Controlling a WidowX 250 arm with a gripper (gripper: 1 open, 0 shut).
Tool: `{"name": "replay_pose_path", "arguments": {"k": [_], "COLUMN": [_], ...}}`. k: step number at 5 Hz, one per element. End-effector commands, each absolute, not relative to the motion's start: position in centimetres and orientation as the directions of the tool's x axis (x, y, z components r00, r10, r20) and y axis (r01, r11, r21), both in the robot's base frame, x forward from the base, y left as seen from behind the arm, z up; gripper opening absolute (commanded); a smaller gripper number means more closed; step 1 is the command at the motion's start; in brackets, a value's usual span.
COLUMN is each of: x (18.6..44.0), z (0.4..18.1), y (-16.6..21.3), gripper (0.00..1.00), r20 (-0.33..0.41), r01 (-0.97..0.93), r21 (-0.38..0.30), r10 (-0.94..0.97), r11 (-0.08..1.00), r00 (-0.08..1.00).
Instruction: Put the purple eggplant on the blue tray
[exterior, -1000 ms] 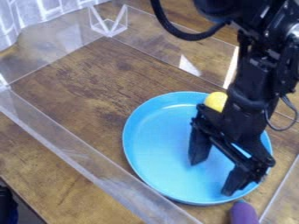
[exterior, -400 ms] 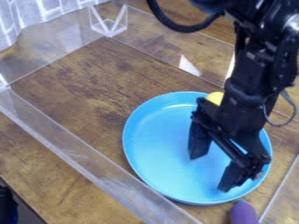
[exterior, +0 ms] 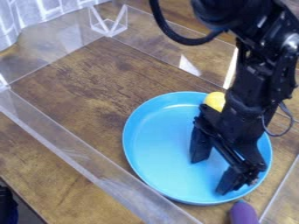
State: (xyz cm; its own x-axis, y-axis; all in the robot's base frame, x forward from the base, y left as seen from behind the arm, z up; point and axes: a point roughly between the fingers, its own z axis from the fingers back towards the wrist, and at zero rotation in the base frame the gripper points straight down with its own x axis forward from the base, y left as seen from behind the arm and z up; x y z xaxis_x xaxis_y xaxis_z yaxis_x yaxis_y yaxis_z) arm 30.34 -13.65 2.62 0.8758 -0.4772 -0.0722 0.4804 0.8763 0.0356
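Black claw spread wide, empty, over round glossy blue tray; purple eggplant rounded, at frame bottom; yellow lemon behind arm; wood-grain table

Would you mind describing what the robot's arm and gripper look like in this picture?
The arm is black throughout, built of chunky, blocky segments, with a black cable looping from its upper part. The gripper is also black, with two long, flat, straight fingers. No markings are legible.

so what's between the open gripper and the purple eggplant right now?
Camera view: only bare blue tray floor and its near rim separate the gripper from the purple eggplant at the bottom edge.
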Motion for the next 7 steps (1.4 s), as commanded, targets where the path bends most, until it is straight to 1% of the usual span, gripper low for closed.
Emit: {"name": "replay_pose_path", "arguments": {"k": [1, 2, 3, 4, 6, 7], "x": [32.1, 32.9, 34.0, 34.9, 36.4, 37.4], "z": [4.3, 4.9, 6.1, 6.9, 8.7, 8.9], "y": [-13.2, -12.8, -13.0, -13.4, -12.7, -12.4], "gripper": [1.0, 1.0, 1.0, 1.0, 1.0, 1.0], "r20": [-0.014, -0.003, 0.006, 0.012, 0.019, 0.011], "r01": [0.447, 0.429, 0.449, 0.478, 0.44, 0.44], "r21": [0.049, 0.062, 0.08, 0.092, 0.09, 0.085], "r10": [-0.447, -0.429, -0.451, -0.481, -0.444, -0.442], "r11": [0.893, 0.901, 0.89, 0.874, 0.893, 0.894], "r00": [0.894, 0.903, 0.892, 0.877, 0.896, 0.897]}}
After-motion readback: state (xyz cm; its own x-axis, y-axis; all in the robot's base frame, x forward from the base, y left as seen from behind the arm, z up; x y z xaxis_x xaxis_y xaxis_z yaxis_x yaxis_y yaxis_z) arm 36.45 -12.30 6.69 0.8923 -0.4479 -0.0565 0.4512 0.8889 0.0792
